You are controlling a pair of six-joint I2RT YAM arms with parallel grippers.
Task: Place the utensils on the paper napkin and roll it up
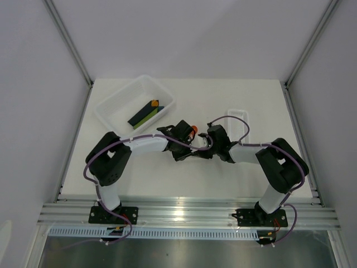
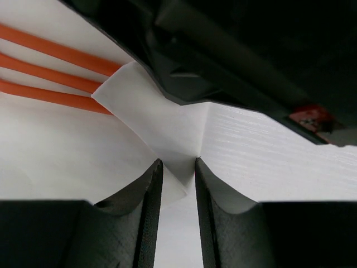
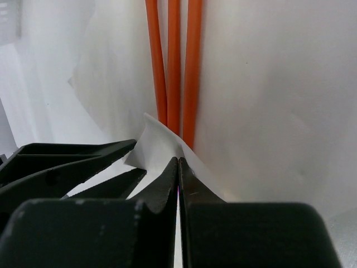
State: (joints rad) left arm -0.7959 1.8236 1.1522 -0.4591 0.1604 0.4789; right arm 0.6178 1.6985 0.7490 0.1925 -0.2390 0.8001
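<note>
The two arms meet at the middle of the desk (image 1: 167, 181), their heads nearly touching over the paper napkin (image 2: 159, 120). The utensils (image 3: 174, 67) lie on that napkin as thin orange shafts side by side. Three strips show in each wrist view, and which is fork and which is spoon cannot be told. One corner of the napkin is folded up over their ends. The roll therefore looks to be at its very start: the utensils are placed, the wrapping not yet done.

The right end effector (image 3: 178, 163) has its jaws pressed together with no gap showing. The raised flap runs right at their tips, so it appears to pinch the folded edge. That grip likely serves to hold the flap over the shafts and draw it across. The left end effector (image 2: 178, 164) stands narrowly open, its jaws a slit apart with the point of the flap lying between them. It straddles the paper rather than clamps it, probably so it can pin the corner while the other turns.

Thin soft paper tears or slips easily, so the next pull calls for a gentle, even drag that carries the shafts along.

At the far left of the desk stands a translucent bin (image 1: 120, 109) holding dark bars (image 1: 146, 113). A ribbed tray (image 1: 239, 117) lies at the far right.
</note>
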